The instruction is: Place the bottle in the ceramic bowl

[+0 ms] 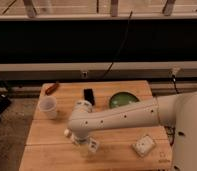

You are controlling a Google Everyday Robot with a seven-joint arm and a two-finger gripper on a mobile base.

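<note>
Elevated downward view, tool (81,141) low-centre

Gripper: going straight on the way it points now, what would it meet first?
The gripper points down near the table's front. The bottle lies right at its tip, so probably the bottle, then the table top. Depth is unclear.
</note>
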